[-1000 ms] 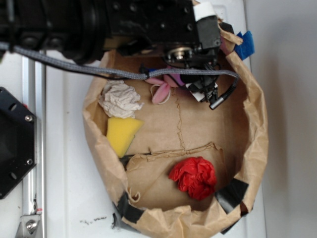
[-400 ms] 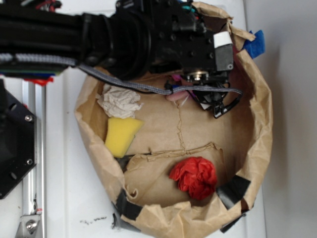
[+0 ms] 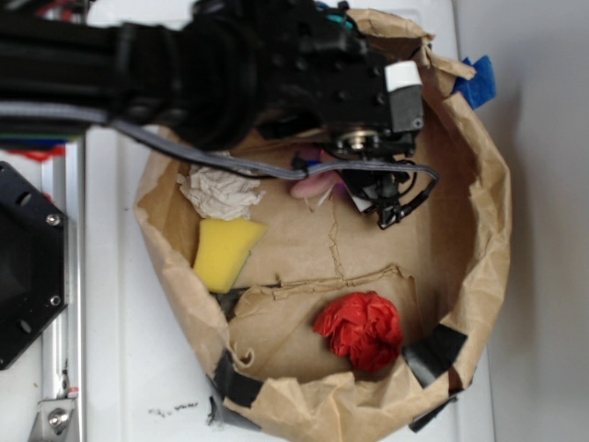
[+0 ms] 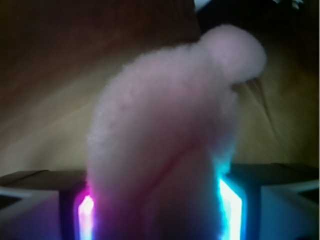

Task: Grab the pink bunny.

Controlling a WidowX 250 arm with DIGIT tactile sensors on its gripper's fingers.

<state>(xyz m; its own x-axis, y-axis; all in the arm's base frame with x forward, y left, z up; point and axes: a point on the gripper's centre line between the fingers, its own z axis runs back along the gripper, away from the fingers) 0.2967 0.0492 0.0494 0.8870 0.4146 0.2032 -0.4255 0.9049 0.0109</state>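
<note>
My pincer [image 4: 155, 205] is pinched on the pink bunny [image 4: 165, 140], whose plush fills the gap between my lit fingers [image 4: 231, 205]. We are at the far side of a crumpled brown paper bag [image 3: 479, 239] on a white table [image 3: 120, 368]. Inside it lie a white wadded paper ball [image 3: 221, 191], a yellow sponge [image 3: 223, 251] and a red wadded ball [image 3: 361, 330].

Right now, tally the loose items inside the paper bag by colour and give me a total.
Pink: 1, the pink bunny, sitting between the claw's fingers
White: 1, the paper wad
Yellow: 1, the sponge
Red: 1, the red ball
Total: 4
</note>
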